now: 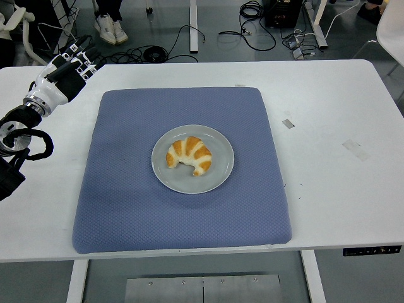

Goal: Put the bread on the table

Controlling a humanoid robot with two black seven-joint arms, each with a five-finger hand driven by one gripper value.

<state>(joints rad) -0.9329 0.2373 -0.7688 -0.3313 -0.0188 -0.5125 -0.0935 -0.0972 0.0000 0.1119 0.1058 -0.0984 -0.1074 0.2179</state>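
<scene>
Head view over the white table (pixel 328 126). The bread (pixel 189 155), a crescent-shaped roll, lies on a grey plate (pixel 218 175) at the middle of a blue mat (pixel 126 189), untouched; the task therefore appears not yet begun, with the grasp, the lift and the set-down on the table surface all left to do. The left hand (pixel 71 68) hovers over the far left part of the table, just beyond the mat's far left corner and well apart from the plate, its fingers extended and loosely spread, holding nothing. The right arm is not in view. Bare tabletop lies open on both sides of the mat, the wider band to the right, marked only by two small pieces of tape (pixel 288 124); the strip between the mat and the near edge is narrow, so a set-down there would risk the edge
</scene>
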